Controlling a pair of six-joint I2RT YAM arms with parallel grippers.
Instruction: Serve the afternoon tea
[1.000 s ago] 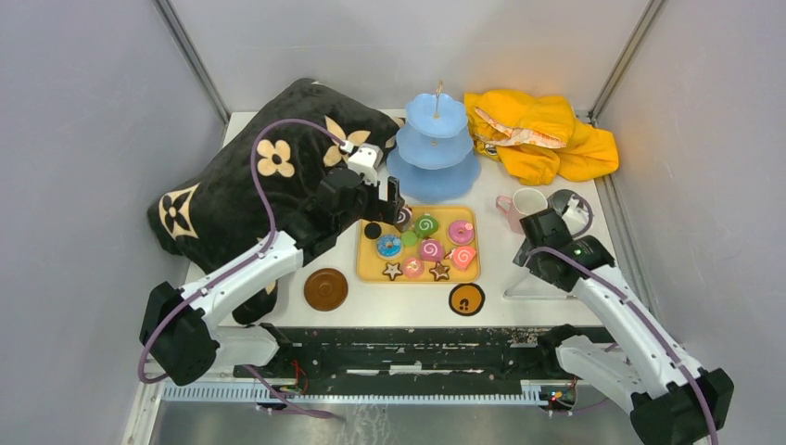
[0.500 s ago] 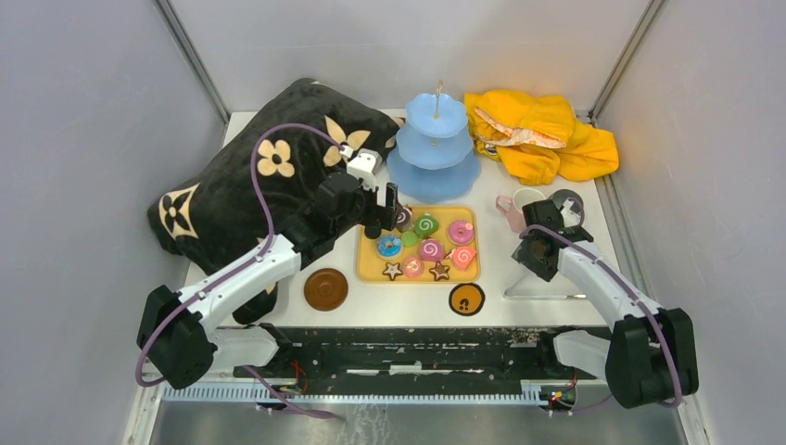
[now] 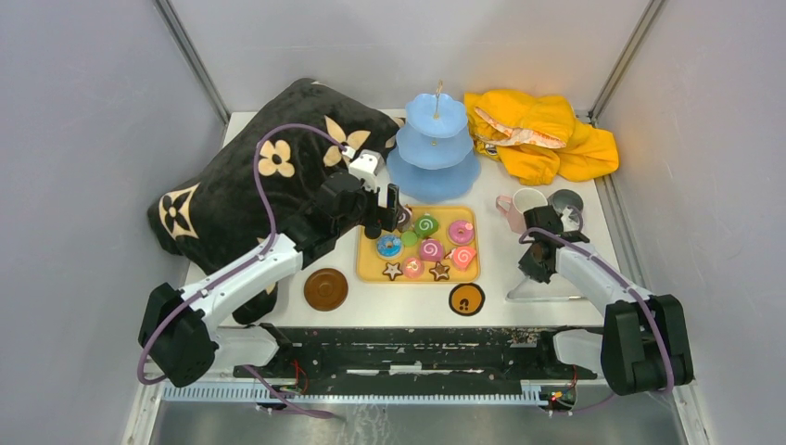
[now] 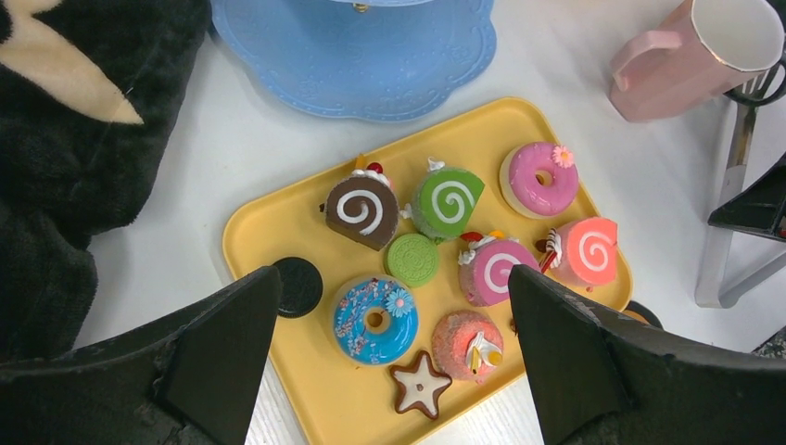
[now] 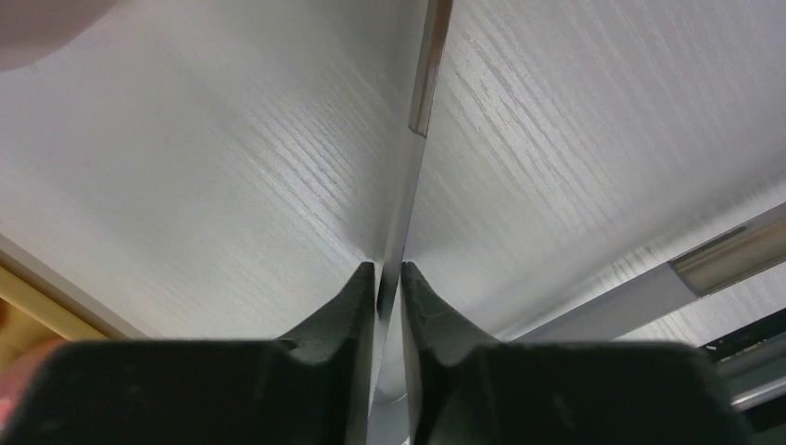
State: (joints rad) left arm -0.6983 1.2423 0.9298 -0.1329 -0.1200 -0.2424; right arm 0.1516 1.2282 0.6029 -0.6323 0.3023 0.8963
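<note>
Small toy sweets fill the yellow tray (image 3: 367,269): a blue doughnut (image 4: 375,320), a star biscuit (image 4: 420,385) and a pink swirl roll (image 4: 496,272) among them. My left gripper (image 4: 391,274) hovers open over the tray's left half, holding nothing. Behind the tray stands the light-blue three-tier stand (image 3: 434,148). The pink cup (image 3: 510,209) and grey mug (image 3: 565,199) sit to the right. Two brown coasters (image 3: 325,289) (image 3: 466,299) lie near the front. My right gripper (image 5: 389,267) is down on the table, shut on one thin arm of the metal tongs (image 5: 422,83).
A black cushion with cream flowers (image 3: 241,185) covers the back left. A crumpled yellow cloth (image 3: 542,139) lies at the back right. A black round biscuit (image 4: 298,286) sits at the tray's left rim. The tongs' other arm (image 5: 732,250) runs along the table's front edge.
My right arm has swung in and down from near the mug to the tongs, and its jaws have closed on one tong arm. The left gripper has barely shifted.
</note>
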